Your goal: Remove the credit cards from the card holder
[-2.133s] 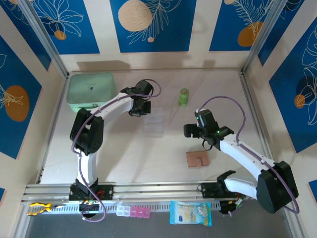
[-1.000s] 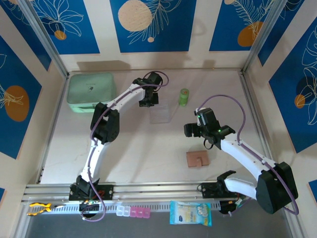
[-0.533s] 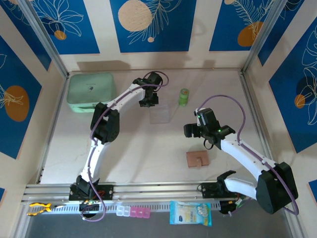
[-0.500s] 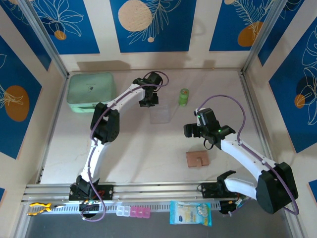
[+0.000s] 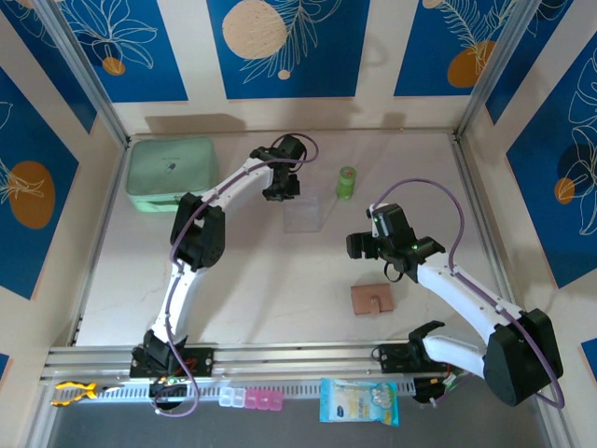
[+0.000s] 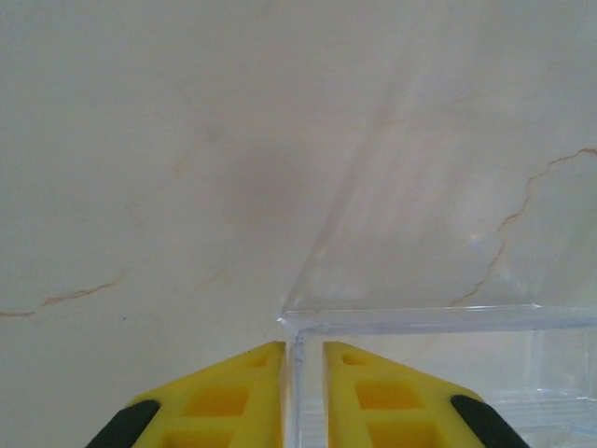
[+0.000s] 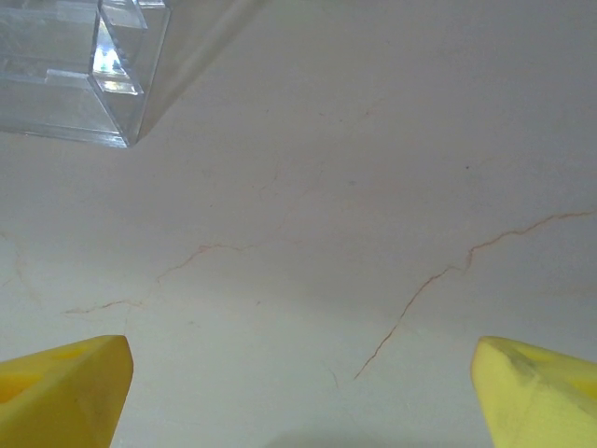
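Top external view: our card holder (image 5: pixel 372 300) lies shut on the counter (image 5: pixel 280 280) at 5 o'clock. At its 1 o'clock the right pincer (image 5: pixel 392 271) hangs wide, likely ready to grab it. At 11 o'clock the left pincer (image 6: pixel 303 350) is narrow around the clear box (image 6: pixel 420 322) wall; we cannot tell if it grips.

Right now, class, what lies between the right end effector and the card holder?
Only bare table between the right end effector and the card holder, per the top view.

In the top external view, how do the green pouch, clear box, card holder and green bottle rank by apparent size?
1. green pouch
2. clear box and card holder, about alike
3. green bottle
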Available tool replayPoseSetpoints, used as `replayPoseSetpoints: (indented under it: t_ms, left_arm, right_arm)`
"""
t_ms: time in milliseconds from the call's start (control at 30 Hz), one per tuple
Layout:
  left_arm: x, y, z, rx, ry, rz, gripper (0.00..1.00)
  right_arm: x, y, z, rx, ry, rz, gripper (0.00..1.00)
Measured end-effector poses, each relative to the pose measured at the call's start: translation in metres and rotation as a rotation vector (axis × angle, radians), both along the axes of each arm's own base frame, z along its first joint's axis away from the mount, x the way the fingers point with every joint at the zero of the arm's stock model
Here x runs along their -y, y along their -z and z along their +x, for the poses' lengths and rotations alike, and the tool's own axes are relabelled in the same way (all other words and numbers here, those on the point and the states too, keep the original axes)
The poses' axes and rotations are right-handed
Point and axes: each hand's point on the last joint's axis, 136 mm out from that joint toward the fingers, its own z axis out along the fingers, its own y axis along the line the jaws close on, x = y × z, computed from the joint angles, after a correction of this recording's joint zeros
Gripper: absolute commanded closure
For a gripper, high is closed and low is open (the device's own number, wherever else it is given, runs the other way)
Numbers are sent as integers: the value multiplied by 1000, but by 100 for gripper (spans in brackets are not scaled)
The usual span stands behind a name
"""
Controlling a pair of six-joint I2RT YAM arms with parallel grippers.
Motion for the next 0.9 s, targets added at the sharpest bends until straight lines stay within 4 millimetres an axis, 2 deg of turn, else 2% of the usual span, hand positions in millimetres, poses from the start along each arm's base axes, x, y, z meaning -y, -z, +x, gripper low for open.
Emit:
replayPoseSetpoints:
  t_ms: [400, 900]
  left_arm:
    - [0, 1, -2, 3, 17, -3, 82]
    - [-2, -11, -3, 20, 19, -8, 81]
  right_arm:
    - [-1, -2, -2, -2, 11, 18, 6]
    - [1, -6, -7, -3, 23, 28, 6]
